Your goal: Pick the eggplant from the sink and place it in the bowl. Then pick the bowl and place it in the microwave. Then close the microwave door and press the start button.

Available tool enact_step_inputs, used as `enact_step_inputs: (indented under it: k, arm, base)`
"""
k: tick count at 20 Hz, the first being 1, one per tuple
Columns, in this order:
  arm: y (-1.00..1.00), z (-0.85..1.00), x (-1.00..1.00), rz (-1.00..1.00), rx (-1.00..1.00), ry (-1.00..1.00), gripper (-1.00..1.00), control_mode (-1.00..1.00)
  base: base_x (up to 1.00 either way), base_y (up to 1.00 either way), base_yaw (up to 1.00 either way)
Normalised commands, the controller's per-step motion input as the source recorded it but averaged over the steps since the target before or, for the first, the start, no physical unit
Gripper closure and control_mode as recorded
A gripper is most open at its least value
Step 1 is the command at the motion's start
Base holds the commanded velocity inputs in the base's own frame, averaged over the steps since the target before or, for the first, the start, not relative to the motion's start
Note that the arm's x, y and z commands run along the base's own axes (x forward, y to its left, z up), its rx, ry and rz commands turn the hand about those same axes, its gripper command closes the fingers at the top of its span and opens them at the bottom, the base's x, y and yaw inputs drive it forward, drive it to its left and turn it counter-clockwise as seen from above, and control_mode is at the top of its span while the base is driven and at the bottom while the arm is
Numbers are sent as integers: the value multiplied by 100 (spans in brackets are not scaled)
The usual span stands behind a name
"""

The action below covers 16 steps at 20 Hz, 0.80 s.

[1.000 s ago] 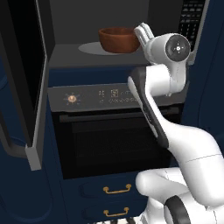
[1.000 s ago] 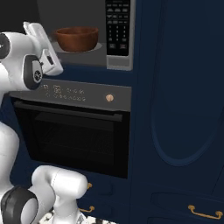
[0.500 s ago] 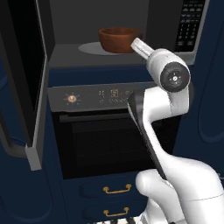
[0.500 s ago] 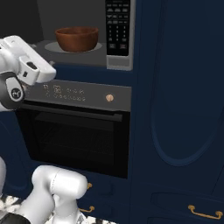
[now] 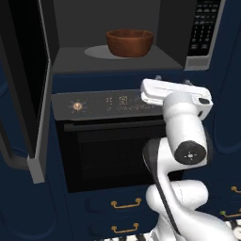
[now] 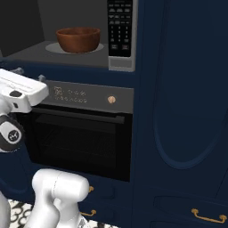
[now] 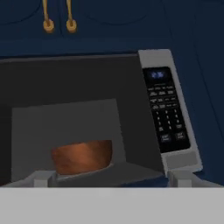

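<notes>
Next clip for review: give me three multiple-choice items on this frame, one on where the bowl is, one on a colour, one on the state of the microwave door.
1. Where does the bowl sit?
A. On the oven's control panel
B. On the turntable inside the microwave
C. In a drawer below the oven

2. What colour is the bowl?
A. Reddish-brown
B. White
C. Green

3. How does the microwave door stand?
A. Shut
B. Removed
C. Swung open at the left

Answers:
1 B: both base views show it resting on the pale round plate in the cavity.
2 A: its wooden wall shows reddish-brown in all views.
3 C: the left base view shows the panel hanging out to the left, cavity exposed.
</notes>
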Motion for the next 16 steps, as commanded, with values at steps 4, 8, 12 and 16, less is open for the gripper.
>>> enact_step_inputs:
  k: [4,8,12,16]
  arm:
    - [62,0,-98,-15,-38,-15,-100,-100]
    - [69,-46,-65,-15,-39,-1,-100,-100]
    - [31,-100,-9,-7,-46,-4,-100,-100]
    - [11,-88,0,-7,-43,-10,-100,-100]
  base:
    - [0,0,0]
    - [0,0,0]
    - [0,0,0]
    - [0,0,0]
